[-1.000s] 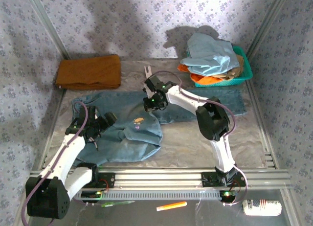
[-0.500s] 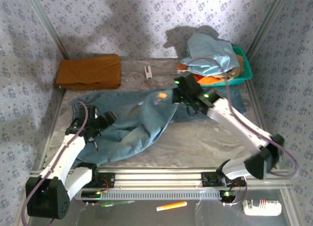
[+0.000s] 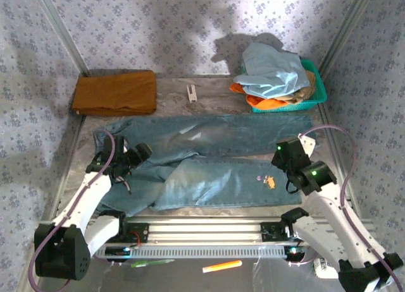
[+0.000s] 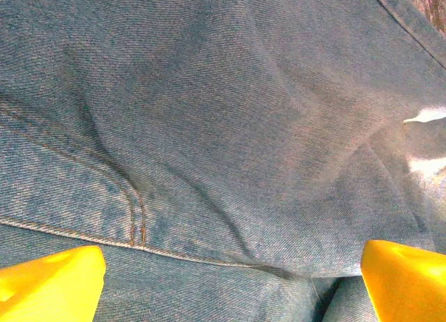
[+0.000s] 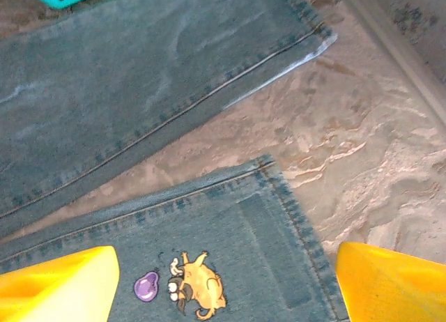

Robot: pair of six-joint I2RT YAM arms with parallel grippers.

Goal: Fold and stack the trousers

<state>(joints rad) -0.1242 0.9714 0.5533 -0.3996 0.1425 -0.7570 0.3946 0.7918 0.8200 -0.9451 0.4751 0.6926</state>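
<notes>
Trousers (image 3: 209, 159) lie flat across the middle of the table (image 3: 253, 105) in the top view. Both legs run left to right, the waist end bunched at the left. The upper leg reaches the right side just below the teal basket (image 3: 318, 90). The lower leg's hem ends near the right gripper (image 3: 290, 154).

Right wrist view: right gripper (image 5: 223, 287) has yellow fingers (image 5: 56, 280) spread wide and pinches nothing. The hem corner and a small cartoon patch (image 5: 191, 287) lie between them, bare table to the right.

Left gripper (image 3: 134, 158) sits over the bunched left part of the denim. Left wrist view: left gripper (image 4: 226, 287) also spread wide, with a seam and wrinkled denim under it; cannot tell if the tips touch the cloth.

Mustard-brown folded cloth (image 3: 115, 93) lies at upper left, apart from the jeans. Pale blue garment (image 3: 272, 71) is heaped in the basket at upper right. Small white object (image 3: 192, 91) sits at top centre of the table. Orange marker (image 3: 221, 265) lies at bottom centre, below the arm bases.
</notes>
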